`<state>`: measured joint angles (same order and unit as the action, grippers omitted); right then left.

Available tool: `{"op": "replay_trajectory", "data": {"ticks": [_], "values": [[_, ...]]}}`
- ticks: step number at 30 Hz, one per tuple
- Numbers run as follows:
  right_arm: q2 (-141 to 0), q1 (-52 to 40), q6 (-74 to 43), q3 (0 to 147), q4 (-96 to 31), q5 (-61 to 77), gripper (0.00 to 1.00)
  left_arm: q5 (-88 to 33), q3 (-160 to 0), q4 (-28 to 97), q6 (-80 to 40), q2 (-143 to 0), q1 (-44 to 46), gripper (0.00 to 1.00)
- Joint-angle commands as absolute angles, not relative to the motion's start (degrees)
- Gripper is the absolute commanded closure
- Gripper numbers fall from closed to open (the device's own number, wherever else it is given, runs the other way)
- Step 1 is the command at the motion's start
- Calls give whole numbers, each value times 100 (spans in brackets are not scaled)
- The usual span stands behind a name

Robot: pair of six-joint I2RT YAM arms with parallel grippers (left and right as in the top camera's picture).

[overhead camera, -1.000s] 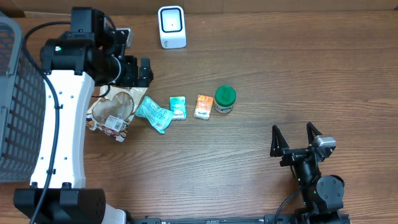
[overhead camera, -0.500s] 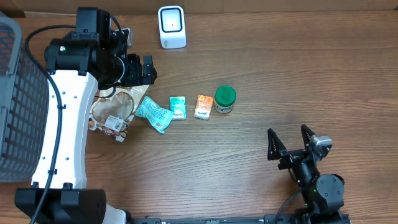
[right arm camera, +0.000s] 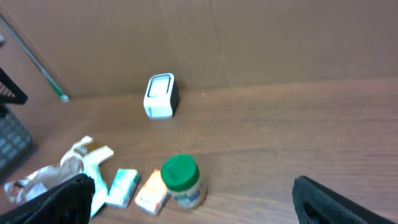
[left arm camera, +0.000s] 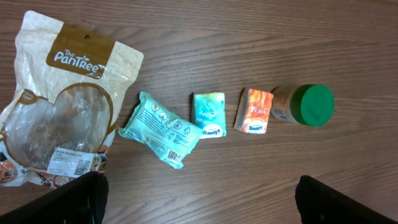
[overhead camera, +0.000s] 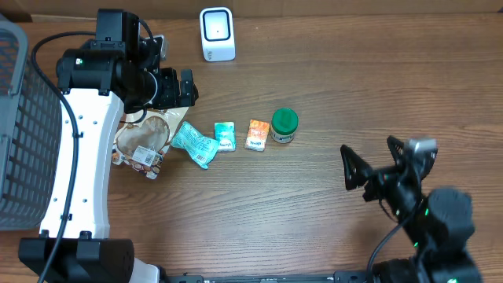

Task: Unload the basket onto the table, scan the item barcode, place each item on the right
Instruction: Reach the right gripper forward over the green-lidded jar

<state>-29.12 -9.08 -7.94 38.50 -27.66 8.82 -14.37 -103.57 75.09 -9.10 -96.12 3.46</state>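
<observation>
Five items lie in a row on the table: a cream and brown pouch point(overhead camera: 144, 137) point(left arm camera: 59, 106), a teal packet point(overhead camera: 194, 144) point(left arm camera: 163, 129), a teal tissue pack point(overhead camera: 225, 136) point(left arm camera: 208, 114), an orange tissue pack point(overhead camera: 257, 134) point(left arm camera: 254, 111) and a green-lidded jar point(overhead camera: 284, 126) point(left arm camera: 309, 105) point(right arm camera: 182, 180). The white barcode scanner point(overhead camera: 217, 34) point(right arm camera: 161, 96) stands at the back edge. My left gripper point(overhead camera: 177, 88) point(left arm camera: 199, 199) hovers open above the row, empty. My right gripper point(overhead camera: 376, 165) point(right arm camera: 194, 208) is open and empty, raised at the front right and facing the jar.
A grey wire basket point(overhead camera: 17, 126) stands at the left edge. A cardboard wall point(right arm camera: 249, 37) backs the table behind the scanner. Bare wood lies between the jar and my right gripper.
My right arm has risen from the table and swung slightly right, looming larger in the overhead view. My left arm shifted a little right early on, then held still. No item moved.
</observation>
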Motion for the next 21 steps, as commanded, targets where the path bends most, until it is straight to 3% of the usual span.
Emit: {"op": "replay_trajectory", "data": {"ticks": [1,21], "values": [[-3763,-897,-392,4939,-3262,1017,0,-1446,-10425,7489,-987,-9535,379,0],[-8479,-1013,294,9485,-6851,1066,0,-1444,-10425,7365,-987,-9535,379,0]]}}
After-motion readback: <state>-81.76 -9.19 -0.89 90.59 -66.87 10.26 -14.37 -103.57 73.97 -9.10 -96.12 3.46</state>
